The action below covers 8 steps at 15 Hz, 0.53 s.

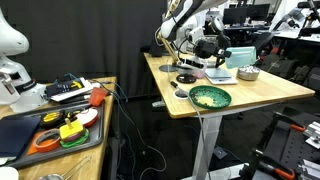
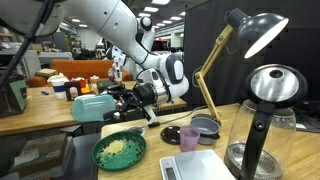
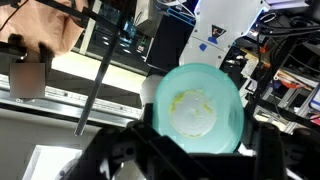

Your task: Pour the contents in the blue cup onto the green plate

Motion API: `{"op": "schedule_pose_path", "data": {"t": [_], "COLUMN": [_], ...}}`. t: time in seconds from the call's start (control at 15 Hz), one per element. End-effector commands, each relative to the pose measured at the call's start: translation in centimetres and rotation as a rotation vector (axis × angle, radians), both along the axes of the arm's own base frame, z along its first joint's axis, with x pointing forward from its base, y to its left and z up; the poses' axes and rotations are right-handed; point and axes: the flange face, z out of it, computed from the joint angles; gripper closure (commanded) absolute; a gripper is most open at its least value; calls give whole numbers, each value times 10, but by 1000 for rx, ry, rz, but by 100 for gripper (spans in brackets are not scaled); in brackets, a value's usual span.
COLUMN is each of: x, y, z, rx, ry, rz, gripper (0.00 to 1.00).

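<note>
Wooden table [image 1: 275,88], green plate [image 1: 210,97] near its edge.
We see the gripper [image 2: 128,102] clamped on the blue cup [image 2: 93,108], tipped sideways above the table; the contents [image 2: 120,150] lie on the plate.

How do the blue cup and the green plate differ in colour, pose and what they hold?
The blue cup is pale teal; the green plate is dark green. The cup is tipped sideways in the gripper; the plate sits flat on the table. The plate carries the contents; the cup only traces. Both are round.
</note>
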Motion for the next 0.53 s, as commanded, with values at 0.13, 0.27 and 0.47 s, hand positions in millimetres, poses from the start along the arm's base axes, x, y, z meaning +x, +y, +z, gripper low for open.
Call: {"op": "schedule_pose_path", "data": {"t": [0.13, 0.27, 0.47], "x": [1, 0, -4], "y": [3, 15, 38], "z": [2, 3, 5], "rx": [-5, -26, -72], "ry": [2, 21, 40], "rz": [18, 67, 155], "gripper": [48, 48, 48]}}
